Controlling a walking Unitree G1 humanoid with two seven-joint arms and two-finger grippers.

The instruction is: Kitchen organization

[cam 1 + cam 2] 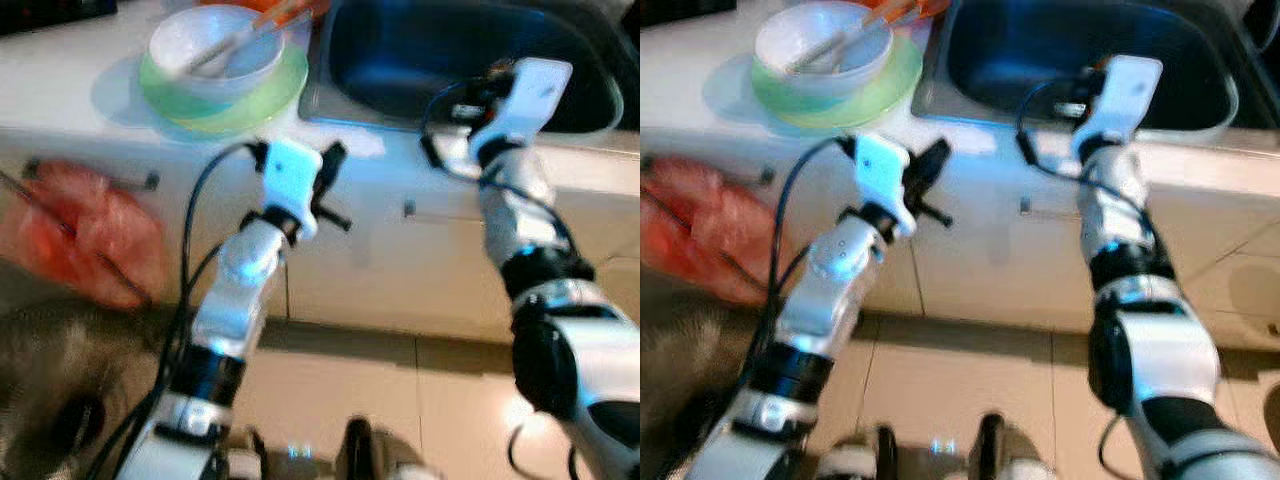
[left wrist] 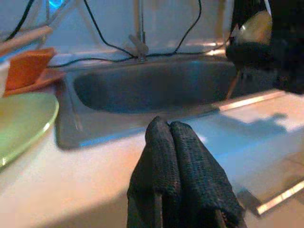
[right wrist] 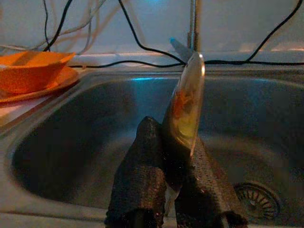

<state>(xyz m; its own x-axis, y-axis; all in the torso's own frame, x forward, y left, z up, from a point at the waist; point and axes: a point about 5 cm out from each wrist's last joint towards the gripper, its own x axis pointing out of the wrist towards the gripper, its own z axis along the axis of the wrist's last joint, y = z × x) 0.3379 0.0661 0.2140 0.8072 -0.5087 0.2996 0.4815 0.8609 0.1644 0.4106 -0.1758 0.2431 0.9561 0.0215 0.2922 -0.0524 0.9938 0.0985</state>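
spoon carried over the sink, ready to be dropped in

the right gripper (image 3: 171,190) has its fingers clamped on a metal spoon (image 3: 186,107), bowl end up and smeared with orange residue, held above the sink (image 3: 85,142) basin with the drain (image 3: 256,199) near below — likely so the dirty piece lands in the basin and not on the desk (image 1: 60,70). the left gripper (image 2: 180,156) waits at the desk's near edge, fingers pressed together and empty, out of the other arm's way. to the far left a white bowl (image 1: 215,45) with utensils rests on a green plate (image 1: 275,95), probably next for clearing.
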